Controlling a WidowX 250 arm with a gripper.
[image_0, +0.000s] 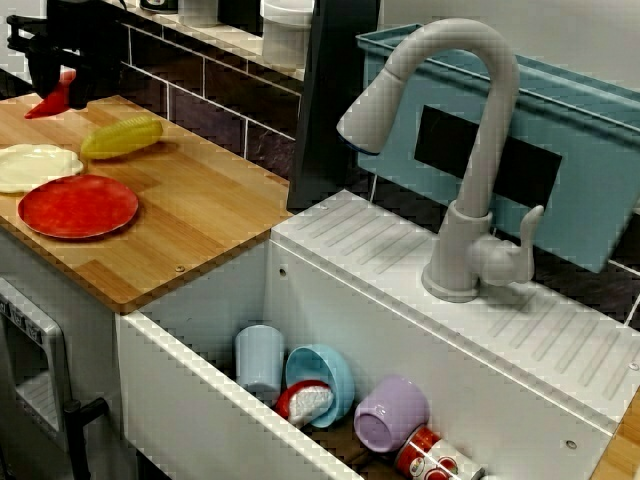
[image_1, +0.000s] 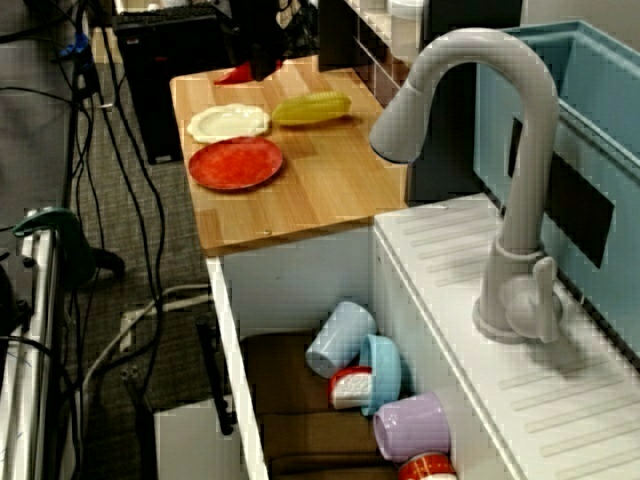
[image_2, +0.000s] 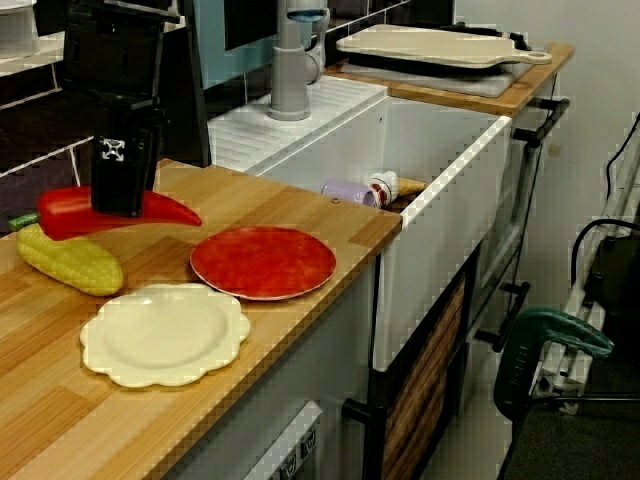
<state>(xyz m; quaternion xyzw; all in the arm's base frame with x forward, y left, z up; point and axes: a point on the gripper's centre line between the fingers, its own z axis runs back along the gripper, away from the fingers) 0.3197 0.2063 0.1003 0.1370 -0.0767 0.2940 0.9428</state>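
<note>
In the view along the counter, the cream plate (image_2: 165, 335) lies nearest, flat on the wooden counter (image_2: 330, 215). The red plate (image_2: 263, 262) sits just beside it at its 2 o'clock, the two rims close but apart. The corn (image_2: 68, 260) lies on its side at the cream plate's 11 o'clock and well off the red plate at 9 o'clock. Above and just in front of the corn is the pepper (image_2: 62, 215), red with a green stem. It hangs lengthwise across the view with its tip pointing to 3 o'clock. The black gripper (image_2: 122, 208) comes straight down on the pepper's middle, its fingers drawn in narrow and clamped on it. The pepper hangs clear of the wood. Beyond the counter edge, at 1 o'clock from the red plate, the white sink (image_2: 450, 170) holds a purple cup (image_2: 350, 192) on its side among other cups. The grey faucet (image_2: 290, 60) stands behind the basin at 12 o'clock. Farthest off, a pale board (image_2: 440, 45) lies on the counter past the sink.
</note>
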